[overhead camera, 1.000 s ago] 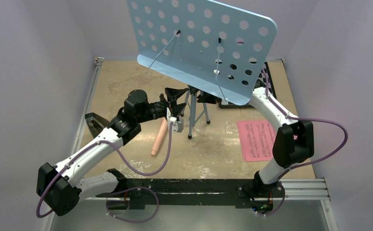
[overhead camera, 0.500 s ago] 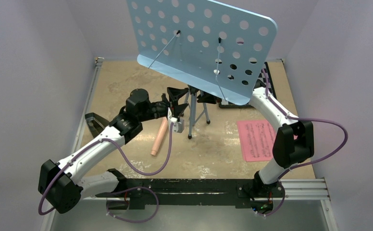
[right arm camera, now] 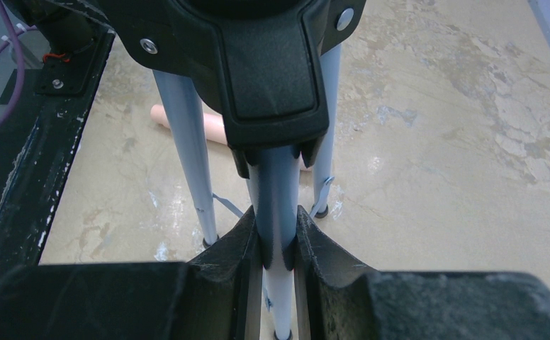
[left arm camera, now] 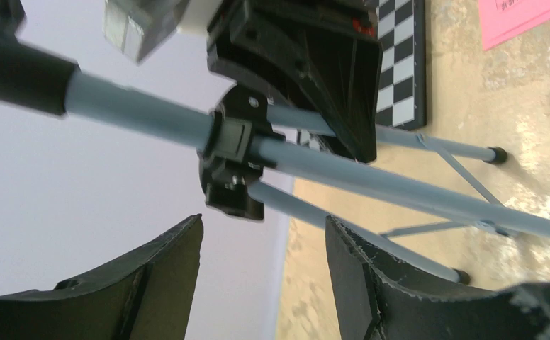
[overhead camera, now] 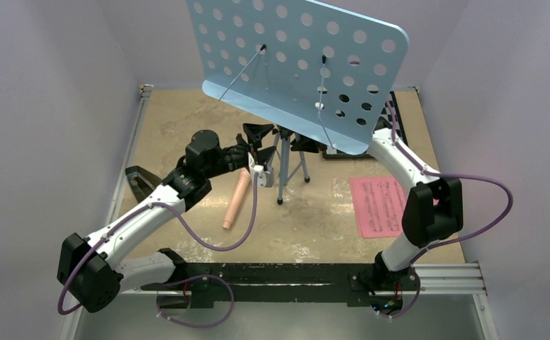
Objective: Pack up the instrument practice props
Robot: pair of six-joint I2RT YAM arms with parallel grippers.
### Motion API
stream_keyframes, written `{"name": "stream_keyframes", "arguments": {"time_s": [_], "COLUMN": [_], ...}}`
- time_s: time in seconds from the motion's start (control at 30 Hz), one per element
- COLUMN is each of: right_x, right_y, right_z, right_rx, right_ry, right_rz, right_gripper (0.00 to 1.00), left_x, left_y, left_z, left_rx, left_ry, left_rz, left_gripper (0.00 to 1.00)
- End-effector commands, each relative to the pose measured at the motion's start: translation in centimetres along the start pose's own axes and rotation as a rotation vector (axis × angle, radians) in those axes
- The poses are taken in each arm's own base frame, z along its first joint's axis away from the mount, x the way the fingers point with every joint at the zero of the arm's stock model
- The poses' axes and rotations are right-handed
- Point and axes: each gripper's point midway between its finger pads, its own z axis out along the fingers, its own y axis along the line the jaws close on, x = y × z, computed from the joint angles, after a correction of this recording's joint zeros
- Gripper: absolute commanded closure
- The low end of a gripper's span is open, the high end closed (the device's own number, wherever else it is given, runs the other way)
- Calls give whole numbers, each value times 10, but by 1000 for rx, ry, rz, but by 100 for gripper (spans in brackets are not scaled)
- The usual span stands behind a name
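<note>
**A:** Where is the music stand (overhead camera: 297, 67)?

**B:** Upright on its tripod, mid-surface (overhead camera: 187, 120), with the recorder (overhead camera: 235, 202) lying just beside its feet. The right gripper (right arm camera: 278, 237) is pinched tight on one slim tube under the black hub (right arm camera: 272, 64). The left gripper (left arm camera: 264, 230) gapes wide and empty, fingers (left arm camera: 166, 262) near the same hub.

**A:** How will it handle?

**B:** Top-heavy, I'd judge: a broad plate on thin, stiff legs, with smooth tubes that may slip. Grip near the hub, not the plate.
</note>
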Motion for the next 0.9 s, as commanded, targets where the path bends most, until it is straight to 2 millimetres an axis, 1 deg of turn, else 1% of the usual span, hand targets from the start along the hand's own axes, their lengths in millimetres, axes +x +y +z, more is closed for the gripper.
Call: {"name": "stream_keyframes", "arguments": {"time_s": [0.0, 0.07, 0.13, 0.17, 0.23, 0.33, 0.43, 0.5, 0.53, 0.6, 0.73, 0.8, 0.87], "right_x": [38, 37, 38, 39, 39, 39, 39, 38, 38, 37, 38, 39, 39], "right_y": [0, -1, -2, -2, -3, -3, -3, -2, -1, -1, 0, -1, -1], "right_z": [3, 3, 3, 4, 4, 4, 4, 4, 3, 3, 3, 3, 3], "right_rx": [34, 36, 39, 40, 41, 41, 43, 42, 41, 43, 45, 48, 48], "right_ry": [103, 102, 104, 105, 105, 107, 109, 109, 109, 108, 110, 111, 112], "right_rz": [130, 130, 136, 138, 144, 151, 161, 166, 167, 172, 186, 191, 192], "right_gripper": [100, 100, 100, 100, 100, 100, 100, 100, 100, 100, 100, 100, 100], "left_x": [3, 2, -7, -11, -10, -9, -6, 0, 5, 7, 0, -3, -5], "left_y": [3, -18, -36, -44, -55, -71, -62, -55, -55, -53, -59, -64, -64], "left_z": [-29, -43, -51, -51, -47, -34, -11, 2, 9, 17, 23, 23, 24], "left_rx": [-29, 17, 54, 82, 111, 167, 67, 12, -3, -35, -24, -3, 3], "left_ry": [119, 143, 114, 101, 100, 67, 14, 27, 46, 56, 18, 5, -7], "left_rz": [-229, -316, -396, -426, -504, -542, -552, -601, -641, -695, -744, -755, -758], "left_gripper": [32, 31, 31, 32, 34, 39, 37, 37, 37, 37, 37, 40, 42]}}
